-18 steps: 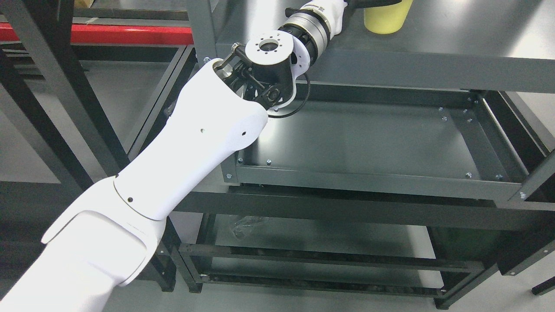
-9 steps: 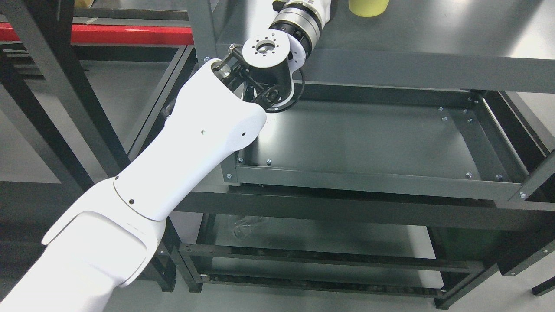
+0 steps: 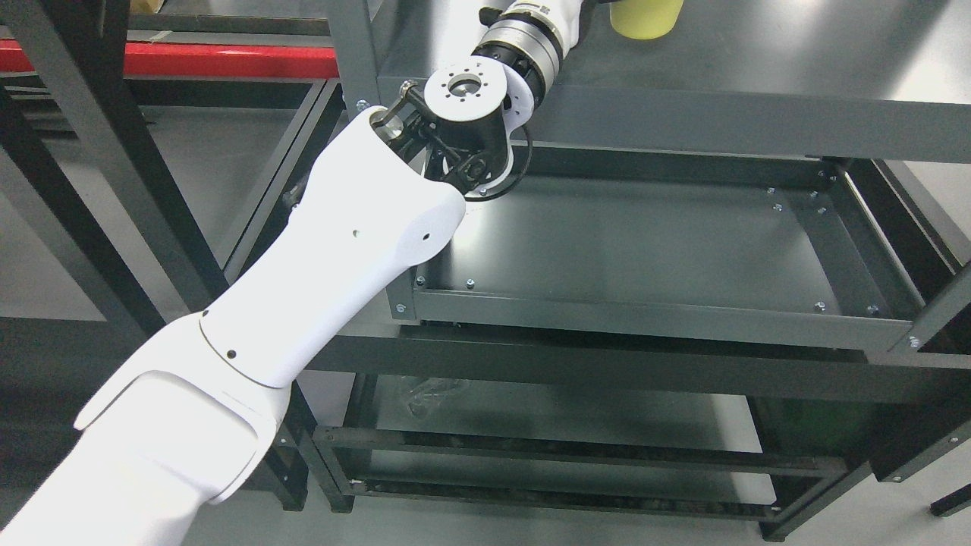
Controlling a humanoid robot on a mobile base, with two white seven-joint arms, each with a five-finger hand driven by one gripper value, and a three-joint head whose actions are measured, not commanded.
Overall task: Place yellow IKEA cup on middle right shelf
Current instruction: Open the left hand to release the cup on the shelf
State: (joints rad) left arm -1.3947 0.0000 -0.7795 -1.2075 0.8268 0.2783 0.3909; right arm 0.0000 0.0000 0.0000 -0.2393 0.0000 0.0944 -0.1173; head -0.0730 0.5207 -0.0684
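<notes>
The yellow cup [image 3: 645, 20] shows only as its lower part at the top edge, over the grey upper shelf surface [image 3: 758, 68]. My left arm [image 3: 341, 250] reaches from the lower left up to that shelf. Its wrist [image 3: 523, 38] ends just left of the cup. The hand itself is cut off by the top edge, so its grip on the cup is hidden. I cannot tell whether the cup rests on the shelf or hangs above it. The right arm is out of view.
Below the upper shelf lies a grey tray-like shelf [image 3: 645, 250] with a raised front rim [image 3: 645, 315]. A lower shelf [image 3: 569, 425] sits beneath. A grey upright post [image 3: 353, 53] stands left of my elbow joint. A second dark rack with a red bar [image 3: 190, 61] stands at the left.
The wrist and the cup moved up and to the left, so less of the cup shows. In the last half second the cup dropped back slightly.
</notes>
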